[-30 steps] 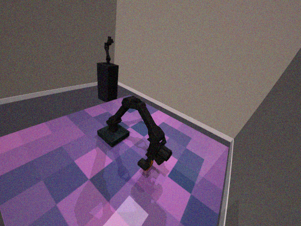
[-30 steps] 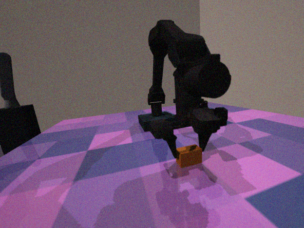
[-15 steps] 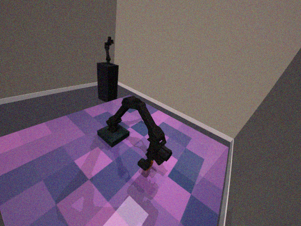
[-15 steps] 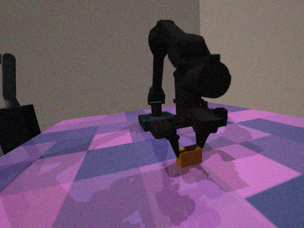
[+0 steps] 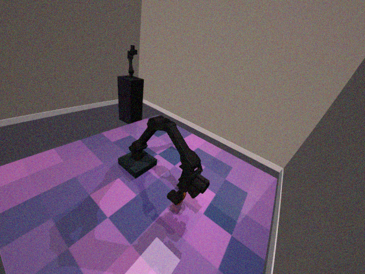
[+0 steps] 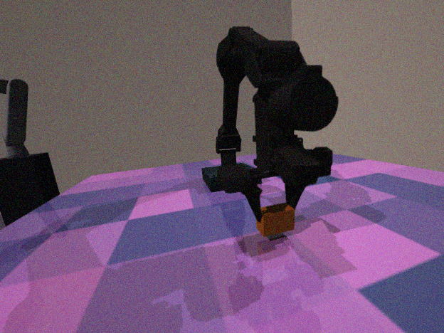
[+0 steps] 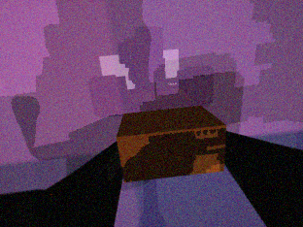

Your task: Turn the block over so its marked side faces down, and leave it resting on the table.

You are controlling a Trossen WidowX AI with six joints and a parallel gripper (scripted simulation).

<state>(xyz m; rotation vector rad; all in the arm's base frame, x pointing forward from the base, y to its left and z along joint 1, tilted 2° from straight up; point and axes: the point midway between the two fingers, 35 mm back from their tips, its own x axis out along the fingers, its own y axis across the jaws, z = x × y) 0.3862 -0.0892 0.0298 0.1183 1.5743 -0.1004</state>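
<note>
The orange block is between the two fingers of my gripper, one finger against each end. In the top view only a sliver of the block shows behind the gripper. My gripper points down and is shut on the block. In the exterior view the block hangs just above the table, with a dark patch under it, and looks roughly level. In the wrist view its near face carries dark shadow shapes. I cannot tell which side is marked.
The table has a pink, purple and blue checked top with reflections and shadows. The arm's dark base stands behind the gripper. A black pedestal with another small arm stands beyond the table.
</note>
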